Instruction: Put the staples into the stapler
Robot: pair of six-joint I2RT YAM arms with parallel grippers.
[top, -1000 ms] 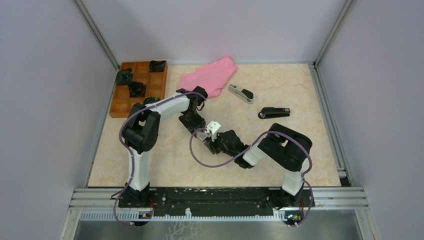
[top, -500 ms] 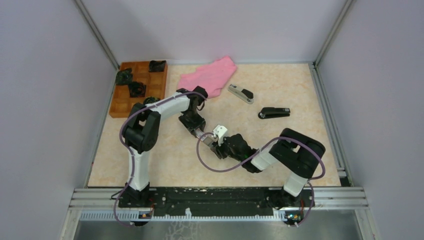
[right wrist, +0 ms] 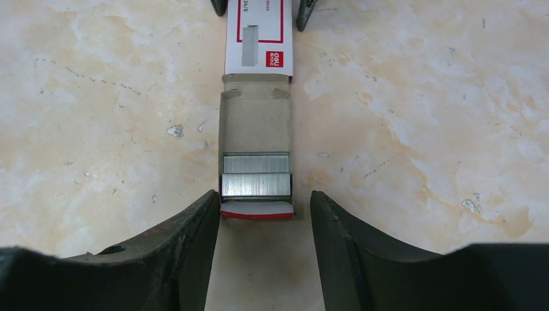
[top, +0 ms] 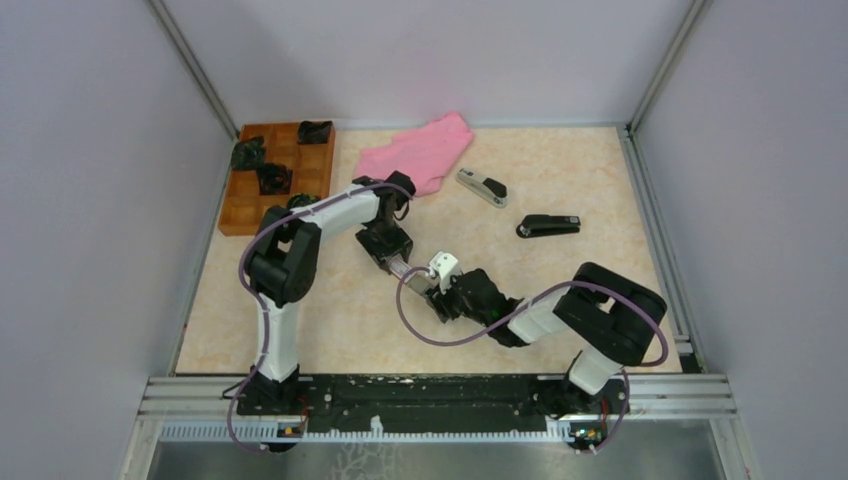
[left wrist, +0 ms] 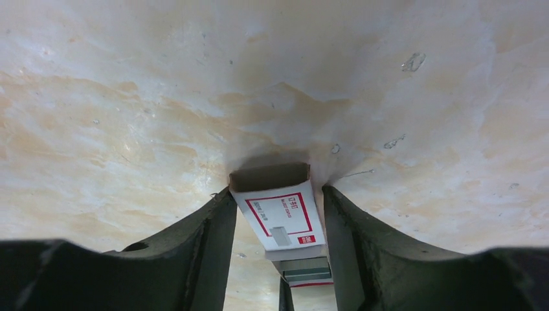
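Note:
My left gripper (left wrist: 278, 191) is opening around the white, red-bordered staple box sleeve (left wrist: 280, 210), low over the table. The brown inner tray (right wrist: 256, 126) is slid out of the sleeve (right wrist: 259, 32) towards my right gripper. The silvery staples (right wrist: 256, 175) lie in the tray's near end, and also show in the left wrist view (left wrist: 307, 267). My right gripper (right wrist: 263, 194) is open, with its fingertips on either side of the tray's red-edged end tab. In the top view the box (top: 441, 265) sits between the left gripper (top: 405, 268) and the right gripper (top: 445, 293). A grey stapler (top: 481, 187) and a black stapler (top: 548, 226) lie behind.
A pink cloth (top: 418, 152) lies at the back centre. A wooden compartment tray (top: 278, 195) with several black items stands at the back left. Purple cables loop from both arms near the box.
The right arm has shifted to the right and its gripper has drawn back from the box. The left gripper has hardly moved.

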